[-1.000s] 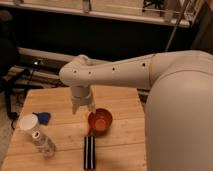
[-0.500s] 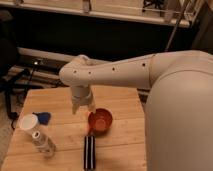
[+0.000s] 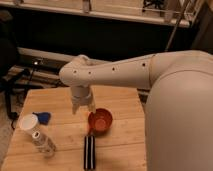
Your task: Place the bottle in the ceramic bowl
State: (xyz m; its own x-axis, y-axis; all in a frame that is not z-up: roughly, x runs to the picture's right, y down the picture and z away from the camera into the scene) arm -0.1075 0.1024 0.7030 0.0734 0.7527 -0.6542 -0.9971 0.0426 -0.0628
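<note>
Camera view: hand [image 3: 83, 108] nr ceramic bowl [image 3: 100, 121]; bottle [image 3: 44, 143] well apart, btm-left.

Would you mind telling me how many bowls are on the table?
1: the ceramic bowl sits near the middle of the table, beside the gripper, which hangs over the tabletop. The arm may hide others.

Black bar [image 3: 89, 152], blue item [image 3: 44, 117], wooden table [image 3: 125, 145]
</note>
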